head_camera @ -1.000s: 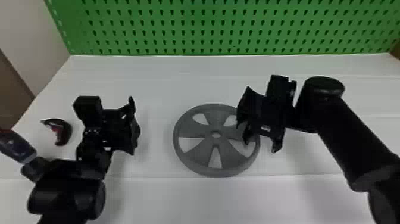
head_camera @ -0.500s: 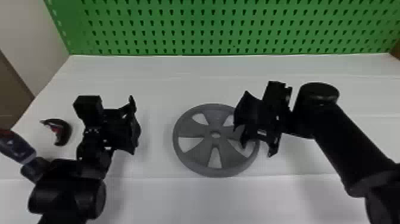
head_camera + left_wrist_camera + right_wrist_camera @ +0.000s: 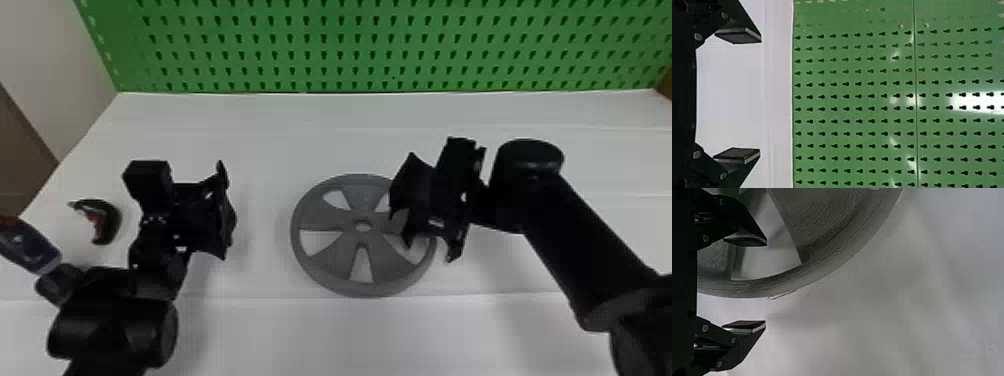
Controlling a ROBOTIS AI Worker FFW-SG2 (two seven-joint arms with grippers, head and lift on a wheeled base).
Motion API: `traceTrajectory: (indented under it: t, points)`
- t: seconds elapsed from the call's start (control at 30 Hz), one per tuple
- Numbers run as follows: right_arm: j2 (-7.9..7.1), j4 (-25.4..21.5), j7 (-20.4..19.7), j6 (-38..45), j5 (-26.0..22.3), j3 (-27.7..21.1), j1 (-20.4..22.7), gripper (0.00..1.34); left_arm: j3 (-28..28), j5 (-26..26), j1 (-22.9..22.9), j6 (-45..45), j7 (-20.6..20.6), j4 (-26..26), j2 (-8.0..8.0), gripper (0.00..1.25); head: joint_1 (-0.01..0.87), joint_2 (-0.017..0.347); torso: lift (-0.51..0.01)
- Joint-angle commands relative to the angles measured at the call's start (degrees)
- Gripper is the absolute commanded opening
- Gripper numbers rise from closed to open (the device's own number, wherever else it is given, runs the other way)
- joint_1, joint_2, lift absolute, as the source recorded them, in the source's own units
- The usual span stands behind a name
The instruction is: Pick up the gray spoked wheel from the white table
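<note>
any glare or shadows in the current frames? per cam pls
Head view: soft shadows on the white table by the left gripper and the right arm. Left wrist view: bright glare patches on the green pegboard. Right wrist view: soft shading on the table past the wheel's rim, no hard glare.

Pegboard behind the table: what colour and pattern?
The pegboard is green with rows of small dark keyhole-shaped holes; clearest in the left wrist view.
</note>
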Motion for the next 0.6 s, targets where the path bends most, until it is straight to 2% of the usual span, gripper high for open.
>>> traceTrajectory:
  t: [0.0,0.57]
  points:
    - [-0.17,-0.08,0.18,-0.54,0.4,-0.81,0.06,0.82,-0.03,0.0,0.0,0.07,0.0,0.0,0.0,1.0,0.806,0.044,-0.098]
    - [-0.61,-0.08,1.15,-0.89,-0.04,-0.9,0.15,0.75,0.06,-0.17,0.09,0.33,0.0,0.0,0.0,1.0,0.806,0.044,-0.098]
